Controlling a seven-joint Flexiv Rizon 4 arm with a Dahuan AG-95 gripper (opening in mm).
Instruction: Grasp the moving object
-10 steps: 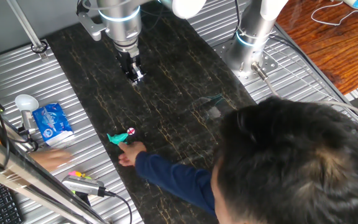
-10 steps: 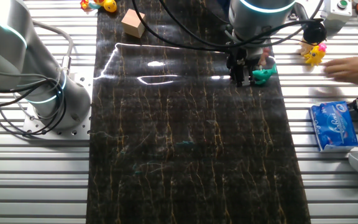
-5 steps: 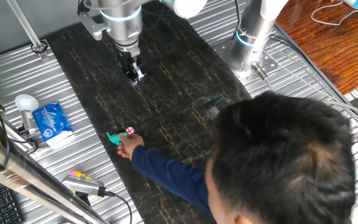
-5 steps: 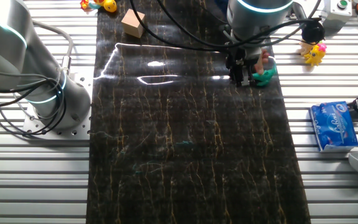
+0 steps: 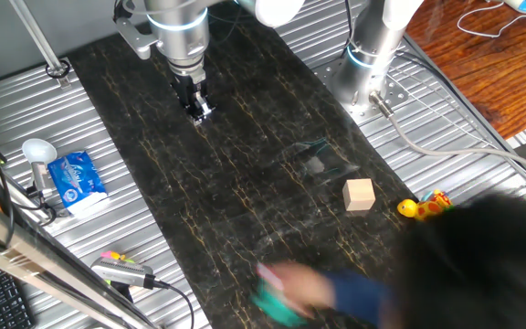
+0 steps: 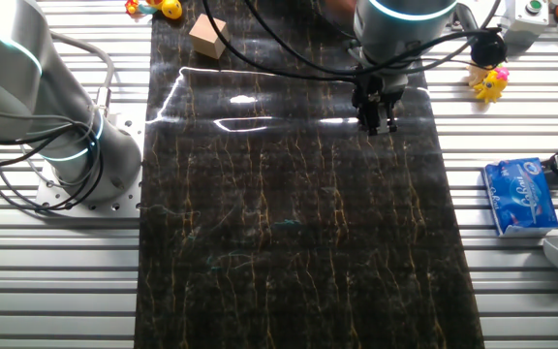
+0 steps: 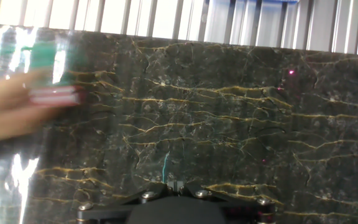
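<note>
A robotics lab — ribbed aluminium table (image 6: 56,281), second robot arm (image 6: 37,107), cables.

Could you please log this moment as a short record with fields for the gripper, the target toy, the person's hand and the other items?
gripper: above the dark mat, holding nothing; jaws closed
teal toy: motion-blurred, at the near end of the mat, far from the gripper
person's hand: blurred, at the toy, apparently moving it
tan cube: on the mat, near its edge
yellow-orange toy: beside the cube, across the mat's edge
blue packet: on the metal table
</note>
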